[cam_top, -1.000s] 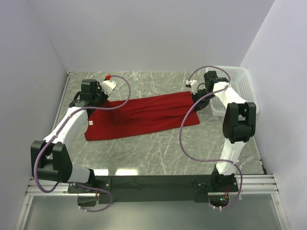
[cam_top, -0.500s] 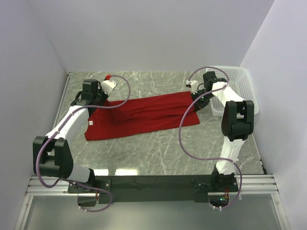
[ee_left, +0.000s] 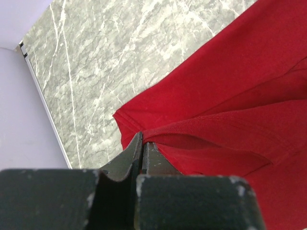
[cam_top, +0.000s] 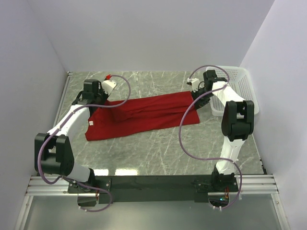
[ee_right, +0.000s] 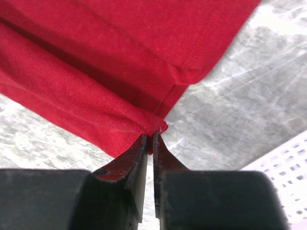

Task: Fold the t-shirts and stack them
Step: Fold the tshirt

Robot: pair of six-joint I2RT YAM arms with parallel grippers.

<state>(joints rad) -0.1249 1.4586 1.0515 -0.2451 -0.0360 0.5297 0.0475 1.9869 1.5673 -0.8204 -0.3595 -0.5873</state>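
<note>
One deep red t-shirt lies spread across the far half of the table, stretched lengthwise from near the left edge toward the right edge, its long sides slanting a little so the right end sits farther back than the left. Its small white neck tag shows at the left end, near the front left corner of the cloth.

The left claw is at the far left corner of the cloth, clenched tight on a raised fold of the red fabric. In the left wrist view the fingers meet with no gap and the cloth peaks up into their tips, with bare table beyond it.

The right claw is at the middle of the cloth's right end. In the right wrist view its fingers pinch the hemmed edge, where a ridge of fabric runs up into the tips. Only a thin slit shows between the fingers below the pinch.

Just beside the right claw, against the right edge of the table at the far corner, stands a white mesh basket. The cloth does not touch it.
</note>
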